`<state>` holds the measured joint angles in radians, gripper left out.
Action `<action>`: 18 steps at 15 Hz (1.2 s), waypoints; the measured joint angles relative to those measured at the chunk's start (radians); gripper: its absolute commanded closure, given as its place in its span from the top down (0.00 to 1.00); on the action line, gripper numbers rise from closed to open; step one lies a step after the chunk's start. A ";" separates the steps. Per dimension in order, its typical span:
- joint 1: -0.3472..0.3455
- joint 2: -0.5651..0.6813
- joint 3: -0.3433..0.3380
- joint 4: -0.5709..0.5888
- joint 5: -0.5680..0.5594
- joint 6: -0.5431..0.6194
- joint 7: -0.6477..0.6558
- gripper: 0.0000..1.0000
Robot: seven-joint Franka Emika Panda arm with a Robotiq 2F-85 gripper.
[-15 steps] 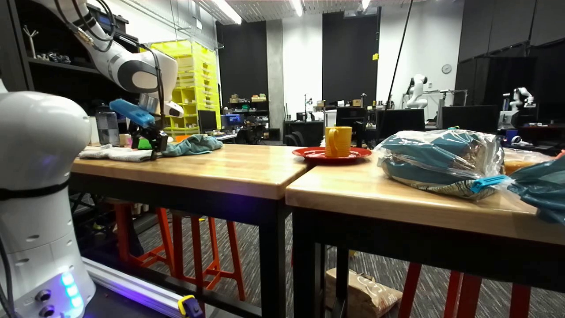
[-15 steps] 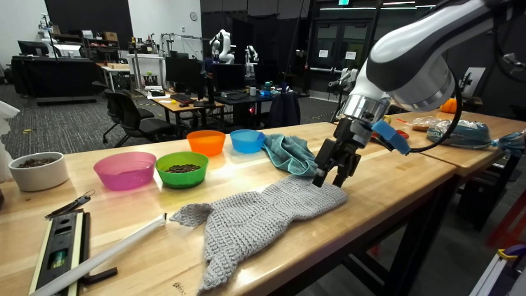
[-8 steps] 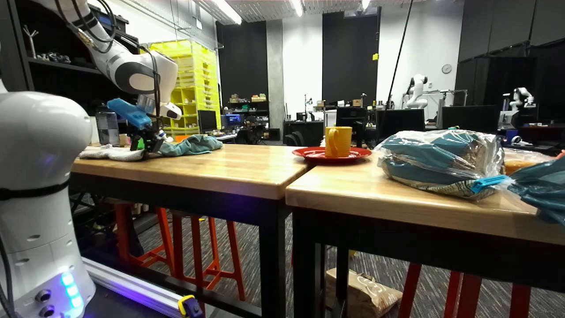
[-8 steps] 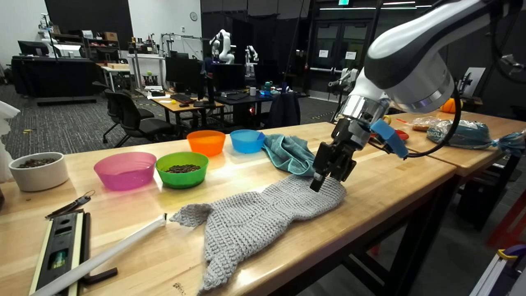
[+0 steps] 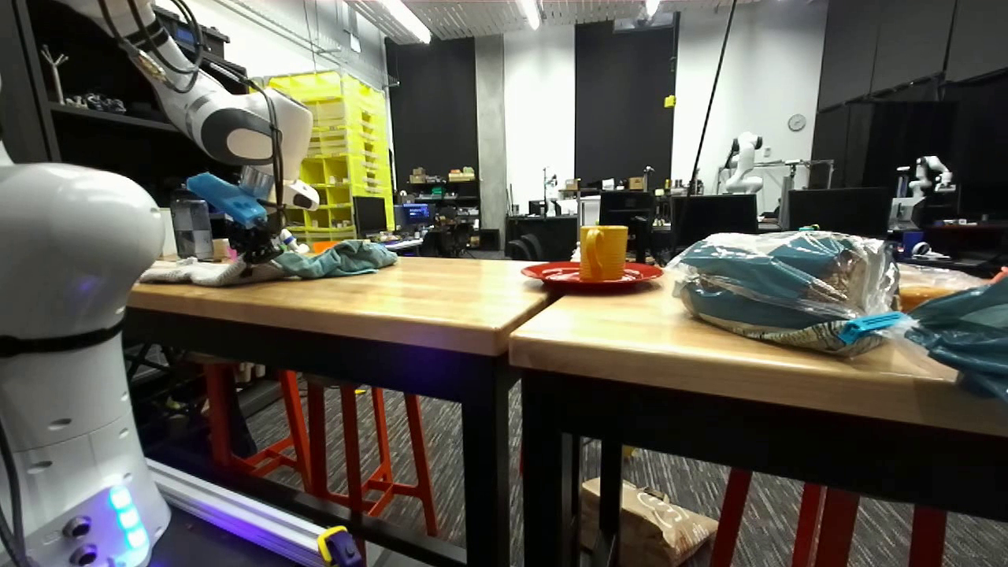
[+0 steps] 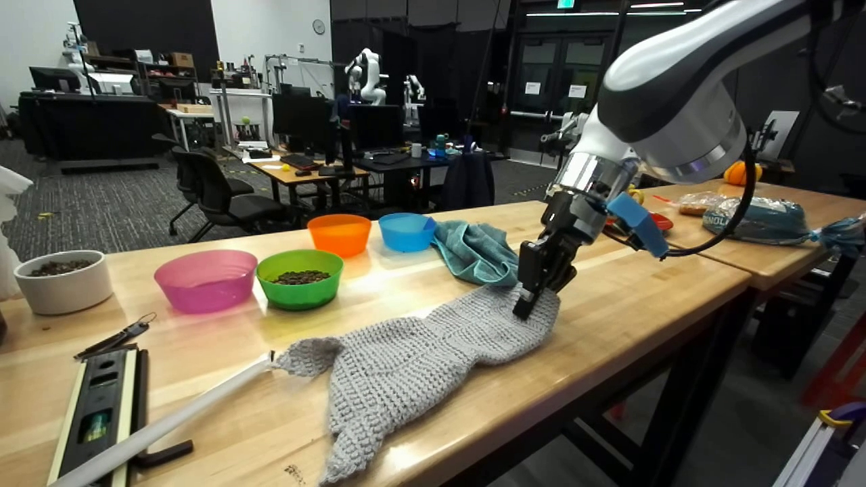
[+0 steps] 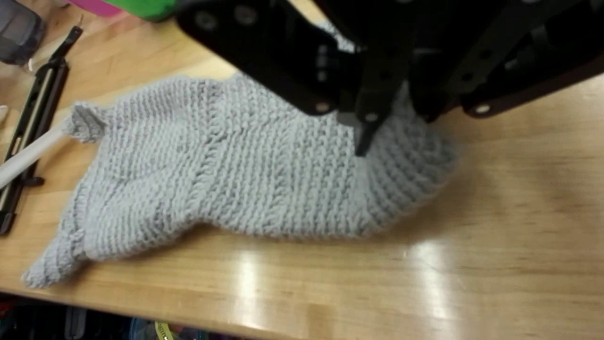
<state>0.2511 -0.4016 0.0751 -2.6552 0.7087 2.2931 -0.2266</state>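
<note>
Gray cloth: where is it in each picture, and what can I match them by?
In an exterior view: gray cloth, at left, a thin strip.
In an exterior view: gray cloth, lower middle, spread out.
In the wrist view: gray cloth, large, center-left.
Shared landmark: the black fingers, at one end of it.

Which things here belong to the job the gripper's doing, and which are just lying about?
In the job:
gripper
gray knitted cloth, pinched near one end

Apparently just lying about:
teal cloth
pink bowl
green bowl
orange bowl
blue bowl
white bowl
spirit level
yellow mug, on the red plate
</note>
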 measured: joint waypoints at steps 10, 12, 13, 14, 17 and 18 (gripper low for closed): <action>0.051 -0.021 0.121 0.083 -0.056 0.000 0.036 0.01; 0.070 -0.020 0.141 0.101 -0.064 0.000 0.040 0.01; 0.080 -0.018 0.152 0.110 -0.066 0.001 0.043 0.01; 0.091 -0.014 0.164 0.120 -0.068 0.002 0.046 0.01; 0.116 0.015 0.205 0.155 -0.078 0.025 0.068 0.01; 0.122 0.030 0.218 0.167 -0.083 0.039 0.079 0.01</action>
<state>0.3730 -0.3719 0.2931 -2.4884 0.6253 2.3324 -0.1481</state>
